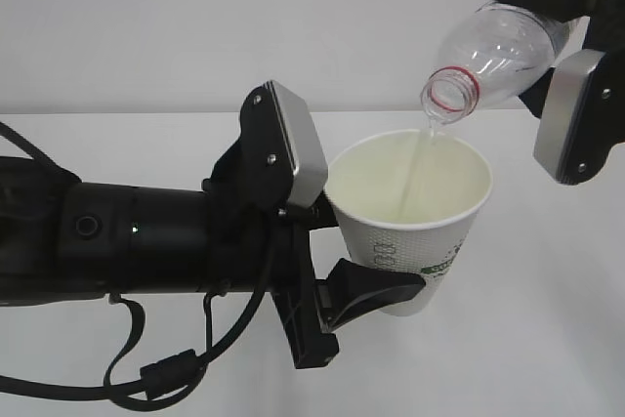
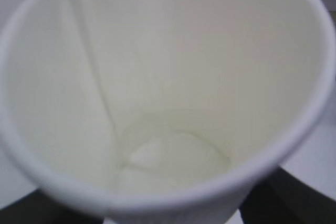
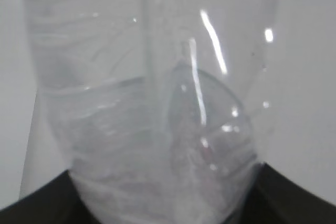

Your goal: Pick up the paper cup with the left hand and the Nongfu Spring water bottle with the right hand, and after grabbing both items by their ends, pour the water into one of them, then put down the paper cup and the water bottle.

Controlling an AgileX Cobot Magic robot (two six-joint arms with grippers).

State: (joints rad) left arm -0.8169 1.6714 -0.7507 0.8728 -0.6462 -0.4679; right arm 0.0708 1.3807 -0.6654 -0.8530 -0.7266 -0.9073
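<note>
My left gripper [image 1: 363, 241] is shut on the paper cup [image 1: 435, 241] and holds it upright above the table. Looking down into the cup [image 2: 220, 51] from the left wrist, I see a shallow pool of water [image 2: 173, 156] at its bottom. My right gripper [image 1: 564, 51] is shut on the Nongfu Spring water bottle [image 1: 503, 46], which is tilted with its red-ringed mouth [image 1: 449, 93] over the cup's rim. A thin stream of water [image 1: 418, 161] runs from the mouth into the cup. The right wrist view is filled by the clear bottle [image 3: 157, 77] with water [image 3: 115, 129] inside, dark fingers [image 3: 37, 203] flanking it.
The white table [image 1: 547, 339] lies under both arms, with a plain pale wall behind. Black cables [image 1: 166, 373] loop beneath the left arm at the lower left.
</note>
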